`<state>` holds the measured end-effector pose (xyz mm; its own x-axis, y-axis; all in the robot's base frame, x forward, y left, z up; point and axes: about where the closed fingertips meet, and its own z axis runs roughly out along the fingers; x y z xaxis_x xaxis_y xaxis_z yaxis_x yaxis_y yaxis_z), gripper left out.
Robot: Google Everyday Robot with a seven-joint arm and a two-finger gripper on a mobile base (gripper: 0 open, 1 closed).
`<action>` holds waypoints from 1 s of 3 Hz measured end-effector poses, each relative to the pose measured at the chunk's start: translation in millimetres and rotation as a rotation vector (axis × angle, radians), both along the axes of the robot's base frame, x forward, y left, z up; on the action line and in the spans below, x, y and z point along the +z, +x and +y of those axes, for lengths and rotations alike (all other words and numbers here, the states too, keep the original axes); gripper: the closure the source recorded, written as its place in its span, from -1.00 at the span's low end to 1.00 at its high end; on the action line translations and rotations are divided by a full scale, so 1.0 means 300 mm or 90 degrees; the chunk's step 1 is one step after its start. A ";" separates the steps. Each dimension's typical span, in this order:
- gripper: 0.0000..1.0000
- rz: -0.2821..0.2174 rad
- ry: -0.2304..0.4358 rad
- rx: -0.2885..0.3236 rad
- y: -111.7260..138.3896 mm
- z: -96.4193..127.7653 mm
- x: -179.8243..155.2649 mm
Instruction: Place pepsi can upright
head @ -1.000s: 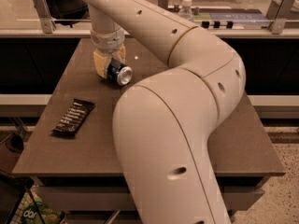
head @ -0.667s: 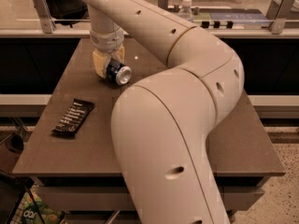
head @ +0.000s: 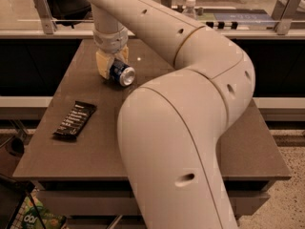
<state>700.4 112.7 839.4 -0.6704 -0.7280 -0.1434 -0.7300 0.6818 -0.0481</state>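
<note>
The pepsi can point(head: 120, 73) is a small blue can with a silver end. It lies tilted on its side at the back left of the brown table point(head: 95, 142), its silver end facing the front right. My gripper point(head: 112, 66) reaches down from the white arm point(head: 190, 80) and its yellowish fingers point(head: 103, 65) are closed around the can's body. The can sits at or just above the table top; I cannot tell if it touches.
A black snack bar wrapper point(head: 74, 119) lies flat on the table's left front part. A clear plastic bottle with a white cap point(head: 189, 6) stands on the counter behind the table. My big white arm covers the table's middle and right.
The gripper and the can have stayed in almost the same place; no clear movement shows.
</note>
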 end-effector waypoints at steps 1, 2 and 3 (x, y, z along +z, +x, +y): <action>1.00 -0.017 0.009 -0.008 -0.008 -0.073 0.050; 1.00 -0.042 0.022 -0.021 -0.025 -0.157 0.115; 1.00 -0.079 0.039 -0.021 -0.030 -0.225 0.207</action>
<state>691.3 45.2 901.4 -0.6686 -0.6929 -0.2697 -0.6980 0.7100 -0.0937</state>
